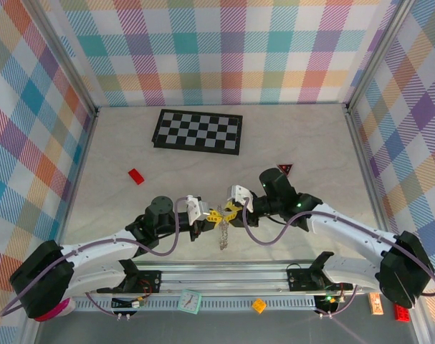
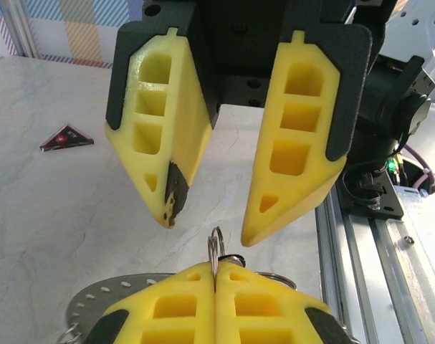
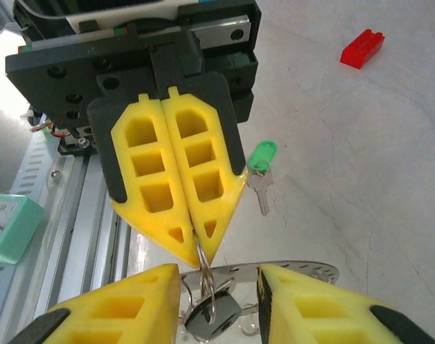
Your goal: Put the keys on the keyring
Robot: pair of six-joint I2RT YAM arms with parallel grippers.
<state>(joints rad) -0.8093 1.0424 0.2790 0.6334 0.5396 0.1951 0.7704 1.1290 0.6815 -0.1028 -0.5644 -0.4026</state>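
Grey metal makes the big flat keyring (image 2: 88, 304). It sits low in the left wrist view, and its rim has little holes. In the top view the keyring (image 1: 223, 231) hangs between the two grippers, near the bottom middle of the frame.

One small wire loop (image 2: 216, 245) on its rim sticks up from the left gripper (image 2: 216, 269). That gripper's yellow fingers are pressed tight together on the loop. In the right wrist view the same pinch is in the middle of the frame, where the left gripper (image 3: 196, 247) points down at the keyring (image 3: 303, 271).

The right gripper (image 3: 218, 276) has its fingers partly open and grips nothing. More wire loops (image 3: 210, 301) bunch up in the gap between its fingers.

A key with a green head (image 3: 261, 155) shows just right of the left gripper's fingers. I cannot tell if it lies on the table (image 3: 389, 179) or hangs.

Farther up in the top view are a red brick (image 1: 136, 175) on the left, a red triangle (image 1: 284, 169) on the right, and a black-and-white checkerboard (image 1: 198, 131) near the back.
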